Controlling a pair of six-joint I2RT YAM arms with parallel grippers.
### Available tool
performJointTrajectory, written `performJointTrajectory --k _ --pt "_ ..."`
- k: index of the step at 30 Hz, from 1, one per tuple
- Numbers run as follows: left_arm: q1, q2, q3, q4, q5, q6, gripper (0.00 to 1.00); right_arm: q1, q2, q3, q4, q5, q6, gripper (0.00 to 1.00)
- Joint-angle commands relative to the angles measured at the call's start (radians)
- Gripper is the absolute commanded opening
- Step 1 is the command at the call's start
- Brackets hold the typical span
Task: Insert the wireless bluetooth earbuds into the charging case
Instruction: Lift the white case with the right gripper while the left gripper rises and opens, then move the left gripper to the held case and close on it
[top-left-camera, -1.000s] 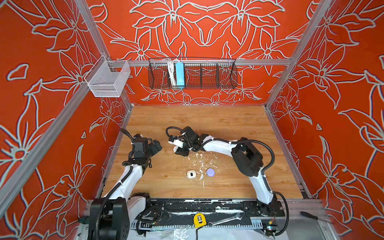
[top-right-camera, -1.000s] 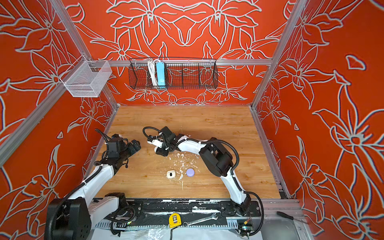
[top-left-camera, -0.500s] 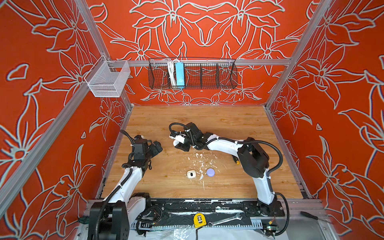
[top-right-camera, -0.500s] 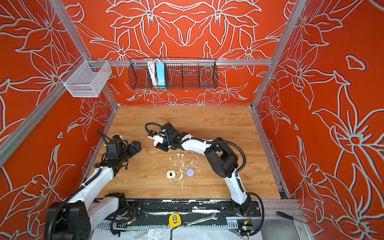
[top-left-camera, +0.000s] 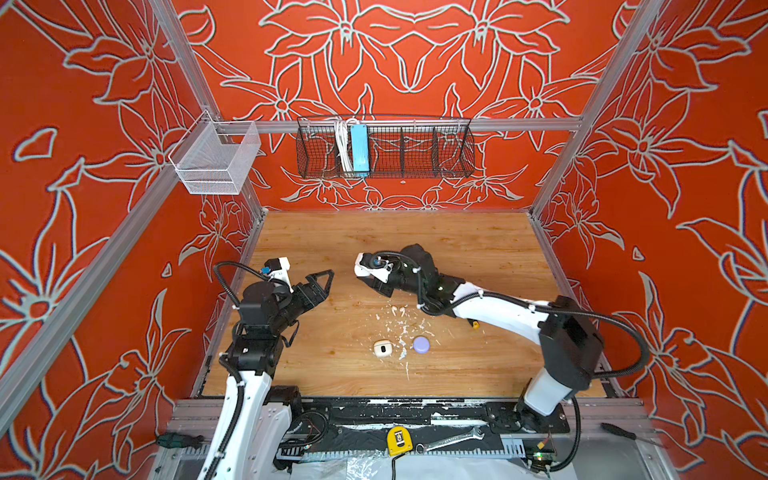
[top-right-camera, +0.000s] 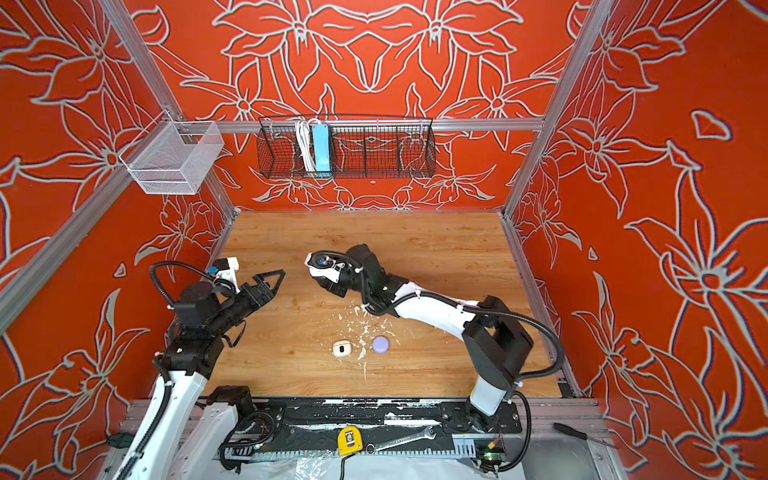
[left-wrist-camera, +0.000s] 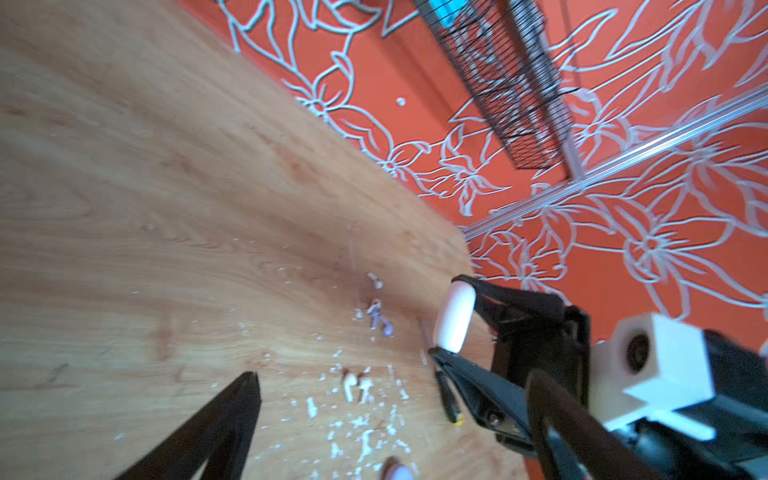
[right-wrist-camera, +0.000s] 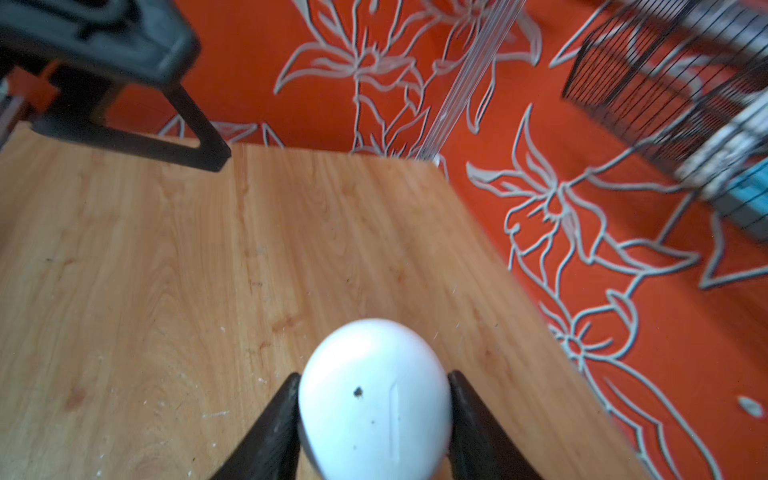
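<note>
A pale wood-grain laminate tabletop (top-left-camera: 478, 249) is enclosed by orange walls printed with grey-white flower outlines. A long black wire basket (top-left-camera: 415, 149) is hung on the back wall, and a smaller white mesh basket (top-left-camera: 216, 162) is fixed at the left corner rail.

The right arm (top-left-camera: 498, 311), white-shelled with black joints, is stretched low and far across the table toward the middle, its wrist turned to the left. The left arm (top-left-camera: 257, 316) is folded upright near the left wall, with its forearm angled toward the centre.

The right gripper (right-wrist-camera: 374, 386) is clamped on a white egg-shaped plastic charging case (right-wrist-camera: 374, 411), a smooth, glossy shell pinched at its two sides by the black fingers and held clear of the wood. The left gripper (top-left-camera: 325, 286) is held above the table with its black triangular jaws spread wide and nothing between them.

A cream rounded plastic case (top-left-camera: 382, 348) with a dark oval on top and a lavender round plastic case (top-left-camera: 421, 344) are seen side by side near the front of the table, apart from both grippers.

The tiny white stemmed plastic earbuds (left-wrist-camera: 353, 384) and the tiny lavender stemmed plastic earbuds (left-wrist-camera: 382, 320) are lying loose on the wood among white paint flecks (top-left-camera: 401, 330), near the right gripper and outside every case; their outlines are blurred.
</note>
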Motion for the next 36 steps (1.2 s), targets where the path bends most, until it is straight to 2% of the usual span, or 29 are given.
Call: performJointTrajectory --k 1,3,5,7,9,11,17,19,20,22,24,26,29,33,36 --pt "0.004 -0.020 0.030 0.160 0.112 -0.091 0.97 0.005 -0.066 -0.093 0.181 -0.067 -0.039 0.20" --pt "0.003 0.023 0.098 0.194 0.126 -0.037 0.99 0.005 -0.125 -0.109 0.116 -0.081 -0.044 0.18" --pt "0.002 0.072 0.157 0.202 0.116 0.029 0.93 0.005 -0.181 -0.151 0.131 -0.050 -0.047 0.18" --pt "0.010 0.102 0.143 0.282 0.119 0.026 0.88 0.005 -0.232 -0.196 0.145 -0.022 -0.050 0.18" --pt "0.016 0.116 0.092 0.359 0.110 -0.044 0.83 0.005 -0.250 -0.224 0.155 -0.033 -0.080 0.18" --pt "0.003 0.107 0.036 0.359 0.042 -0.050 0.81 0.007 -0.222 -0.214 0.157 -0.008 -0.097 0.18" --pt "-0.018 0.104 -0.223 0.685 0.084 0.040 0.82 0.006 -0.124 -0.149 0.157 0.113 -0.143 0.13" --pt "-0.023 0.138 -0.247 0.756 0.097 0.033 0.82 0.005 -0.109 -0.165 0.176 0.100 -0.175 0.13" --pt "-0.026 0.157 -0.230 0.758 0.125 0.039 0.81 0.007 -0.096 -0.179 0.222 0.089 -0.205 0.13" --pt "-0.046 0.175 -0.181 0.704 0.156 0.074 0.79 0.016 -0.083 -0.175 0.274 0.144 -0.240 0.13" --pt "-0.074 0.174 -0.151 0.636 0.149 0.129 0.78 0.023 -0.100 -0.135 0.211 0.162 -0.243 0.13" --pt "-0.109 0.168 -0.157 0.640 0.132 0.162 0.79 0.026 -0.124 -0.101 0.128 0.146 -0.219 0.13" --pt "-0.152 0.173 -0.145 0.646 0.147 0.188 0.79 0.025 -0.148 -0.138 0.152 0.104 -0.200 0.13" --pt "-0.190 0.195 -0.109 0.621 0.182 0.221 0.79 0.030 -0.200 -0.196 0.191 0.231 -0.240 0.13" --pt "-0.202 0.217 -0.091 0.613 0.201 0.232 0.77 0.032 -0.242 -0.219 0.183 0.179 -0.236 0.14"
